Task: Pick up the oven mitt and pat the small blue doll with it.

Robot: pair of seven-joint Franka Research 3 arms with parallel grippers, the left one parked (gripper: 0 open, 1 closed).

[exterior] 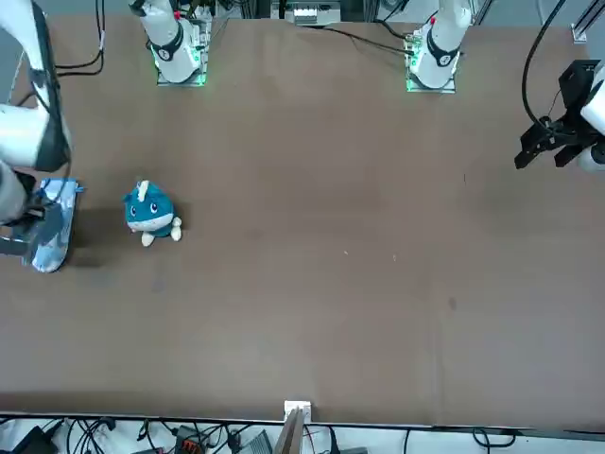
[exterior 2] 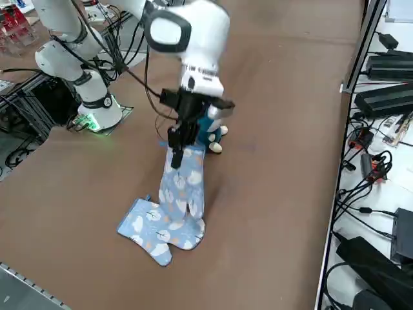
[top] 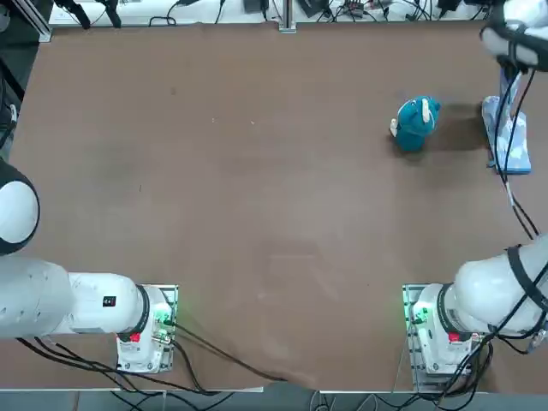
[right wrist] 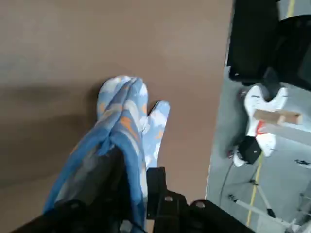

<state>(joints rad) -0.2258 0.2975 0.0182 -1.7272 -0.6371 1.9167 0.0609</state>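
While the right end effector (exterior 2: pixel 176 157) pinched the oven mitt (exterior 2: pixel 188 181) by its cuff (right wrist: pixel 131 150), the blue plush doll (top: pixel 414 124) sat nearby on the desk (top: pixel 257 171); padded fabric judged light, floppy, best held at that hemmed edge.

Built in white and black — right arm (exterior 2: pixel 200 55) ending in a black right gripper (exterior 2: pixel 177 160).
Has smooth rounded shells, dark bands (top: pixel 526 272) at the joints, loose black cables (top: pixel 503 137) strung outside, green-lit white base (top: pixel 437 349) with a red patch (top: pixel 454 336) — plus round metallic screws (right wrist: pixel 168 198) on black gripper hardware.
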